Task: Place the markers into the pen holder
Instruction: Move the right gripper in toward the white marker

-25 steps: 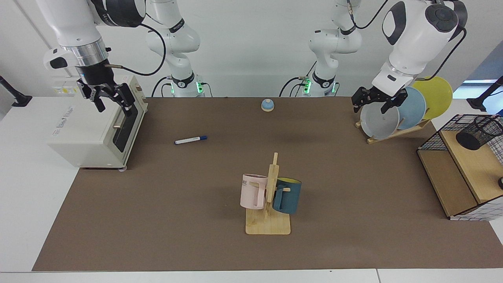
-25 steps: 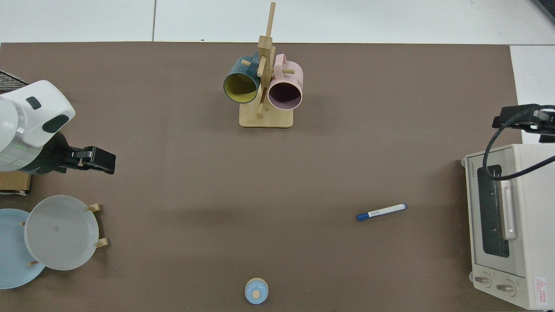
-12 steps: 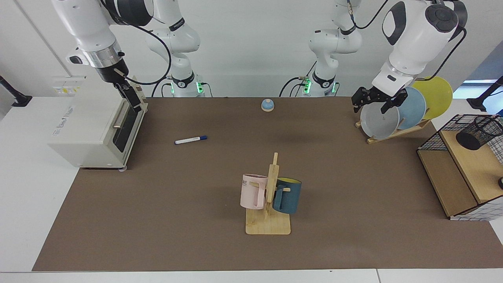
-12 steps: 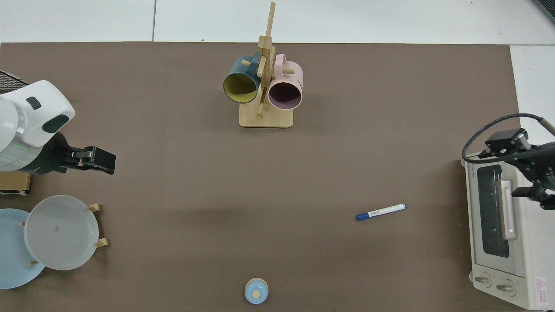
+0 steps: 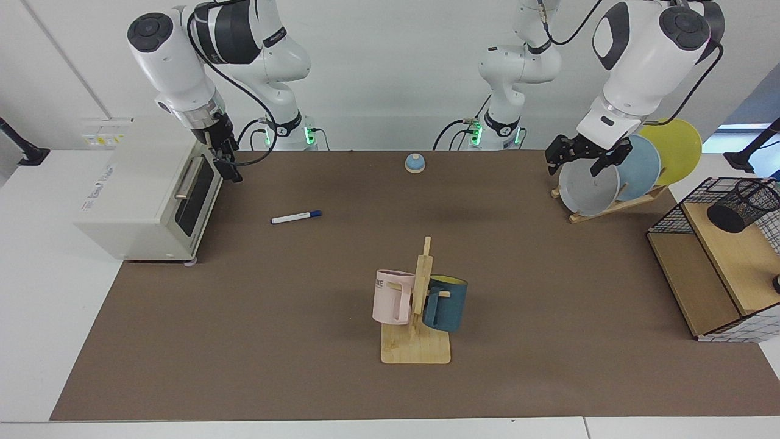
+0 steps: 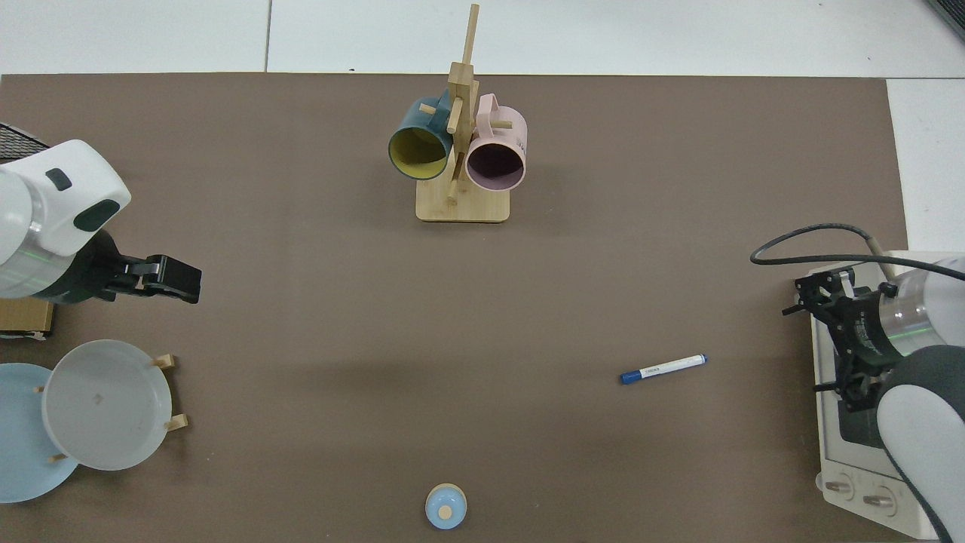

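Observation:
The marker (image 5: 296, 216) (image 6: 663, 369), white with a dark blue cap, lies flat on the brown mat. The pen holder (image 5: 743, 205), a black mesh cup, rests tilted on the upper wooden shelf of the wire rack at the facing view's right edge; it is outside the top view. My right gripper (image 5: 234, 173) (image 6: 825, 335) hangs at the toaster oven's front corner, pointing down, well short of the marker. My left gripper (image 5: 579, 163) (image 6: 175, 279) waits open and empty in front of the grey plate.
A cream toaster oven (image 5: 146, 201) (image 6: 844, 483) stands by the right arm. A wooden mug tree (image 5: 417, 347) holds a pink and a dark blue mug mid-table. A plate rack (image 5: 615, 204), a small blue bell (image 5: 415, 163) and the wire rack (image 5: 701, 286) are also there.
My right arm has swung from over the toaster's outer side to its front corner nearer the marker, turning its gripper edge-on and lowering it. The left arm and the marker stayed still.

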